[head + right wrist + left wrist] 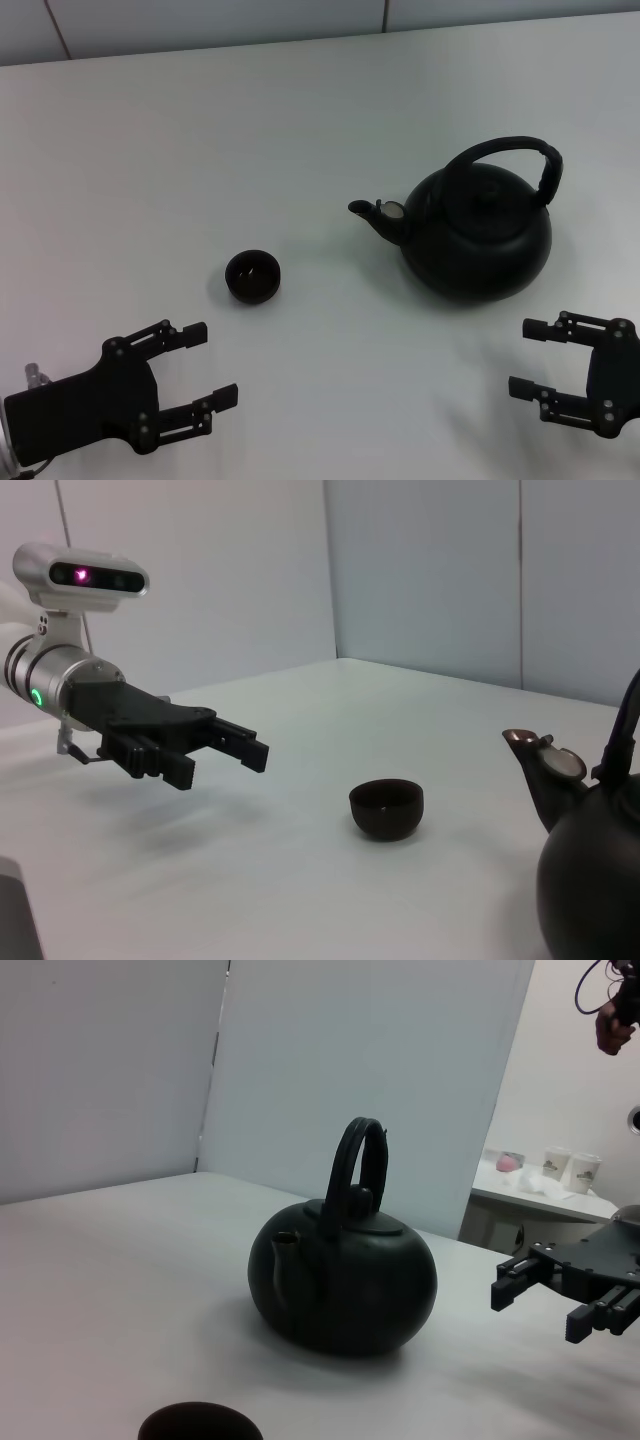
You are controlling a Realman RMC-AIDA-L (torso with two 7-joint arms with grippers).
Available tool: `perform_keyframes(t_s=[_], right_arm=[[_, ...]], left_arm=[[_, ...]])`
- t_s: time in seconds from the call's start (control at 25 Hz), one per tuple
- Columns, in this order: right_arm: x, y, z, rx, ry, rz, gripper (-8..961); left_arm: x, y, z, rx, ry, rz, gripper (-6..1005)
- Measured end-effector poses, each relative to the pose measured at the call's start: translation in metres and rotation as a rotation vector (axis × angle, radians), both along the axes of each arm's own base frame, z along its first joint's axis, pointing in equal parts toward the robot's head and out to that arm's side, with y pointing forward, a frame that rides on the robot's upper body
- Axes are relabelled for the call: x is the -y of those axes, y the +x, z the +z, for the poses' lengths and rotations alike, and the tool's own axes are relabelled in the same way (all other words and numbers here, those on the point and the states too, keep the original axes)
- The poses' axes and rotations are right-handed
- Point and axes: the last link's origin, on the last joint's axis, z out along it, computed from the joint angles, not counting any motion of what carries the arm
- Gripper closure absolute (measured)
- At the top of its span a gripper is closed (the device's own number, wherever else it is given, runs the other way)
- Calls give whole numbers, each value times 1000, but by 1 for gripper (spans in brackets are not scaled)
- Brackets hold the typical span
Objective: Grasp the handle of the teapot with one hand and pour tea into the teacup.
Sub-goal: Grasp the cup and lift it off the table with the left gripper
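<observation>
The glossy black teapot point(478, 232) stands on the white table at the right of the head view, its spout point(368, 212) pointing left toward the teacup. Its arched black handle point(520, 157) stands upright over the lid. The small black teacup point(252, 276) sits left of the teapot. No tea shows. My left gripper point(205, 380) is open and empty at the front left, below the teacup. My right gripper point(530, 358) is open and empty at the front right, below the teapot. The teapot point(342, 1275) and right gripper point(540, 1295) show in the left wrist view. The teacup point(386, 807) and left gripper point(215, 750) show in the right wrist view.
The white table point(300, 130) stretches to a pale wall at the back. In the left wrist view a side counter with paper cups point(570, 1170) stands beyond the table's edge.
</observation>
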Motion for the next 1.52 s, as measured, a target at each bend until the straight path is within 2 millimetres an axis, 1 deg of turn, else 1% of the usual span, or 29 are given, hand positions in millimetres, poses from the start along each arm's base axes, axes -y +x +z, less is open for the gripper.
perform_keyframes(t_s=[1.04, 1.16, 1.24, 1.36, 1.52], right_arm=[[-3, -2, 1, -4, 6, 9, 287], [-3, -2, 1, -6, 9, 11, 287], [-3, -2, 1, -7, 11, 11, 287], [-3, -2, 2, -8, 13, 11, 287], [-5, -3, 2, -8, 14, 16, 287]], left_arm=[[-3, 2, 0, 12, 12, 4, 191], [-9, 1, 4, 27, 72, 34, 191], [-17, -2, 9, 47, 177, 78, 191], [-22, -6, 14, 74, 312, 115, 191], [-23, -6, 14, 79, 362, 113, 191]])
